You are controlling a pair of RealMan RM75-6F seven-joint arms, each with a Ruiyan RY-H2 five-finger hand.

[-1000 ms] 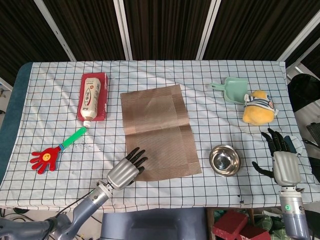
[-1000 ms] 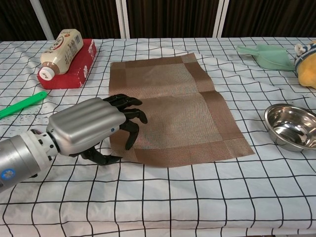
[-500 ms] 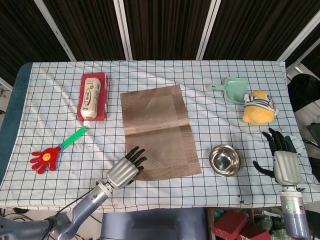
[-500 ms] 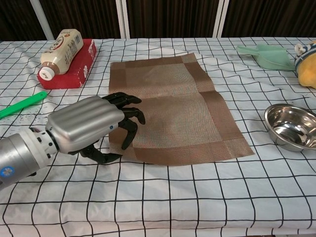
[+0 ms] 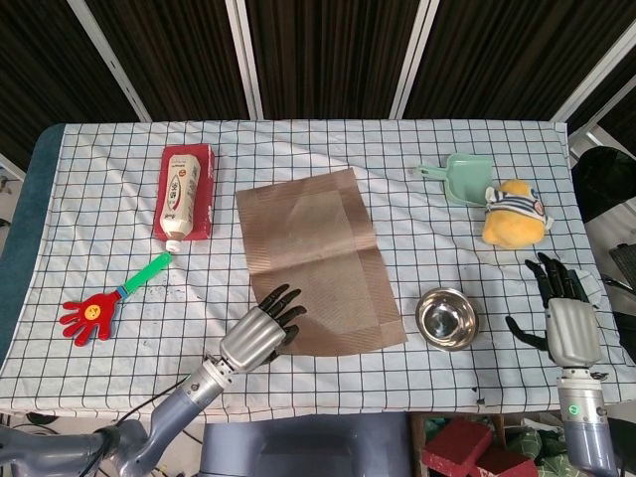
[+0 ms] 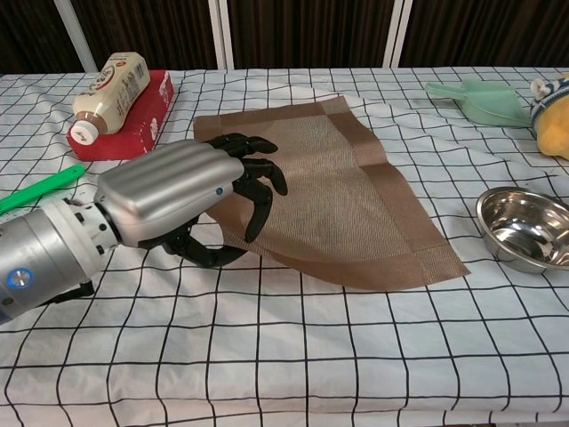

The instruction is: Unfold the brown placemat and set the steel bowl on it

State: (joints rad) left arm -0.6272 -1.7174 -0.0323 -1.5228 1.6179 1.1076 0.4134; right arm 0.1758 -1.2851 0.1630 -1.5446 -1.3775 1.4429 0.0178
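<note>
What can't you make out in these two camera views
- Near left corner of the brown placemat: both views, covered by the left robot hand; actual grip unclear.
- Steel bowl: chest view, cut by right edge.
- Right robot hand: head view only.
- Bottle label: too small.

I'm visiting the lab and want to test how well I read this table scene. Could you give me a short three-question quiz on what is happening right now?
1. True or false: the steel bowl already sits on the brown placemat.
2. Which hand touches the placemat? A) left hand B) right hand C) neither
3. Fill in: the white bottle lies on a ____ box.

Key
1. False. The bowl stands on the checked tablecloth, to the right of the placemat.
2. A. The left hand's fingers are lifting the placemat's near left corner; the right hand is off beyond the bowl, holding nothing.
3. red
</note>
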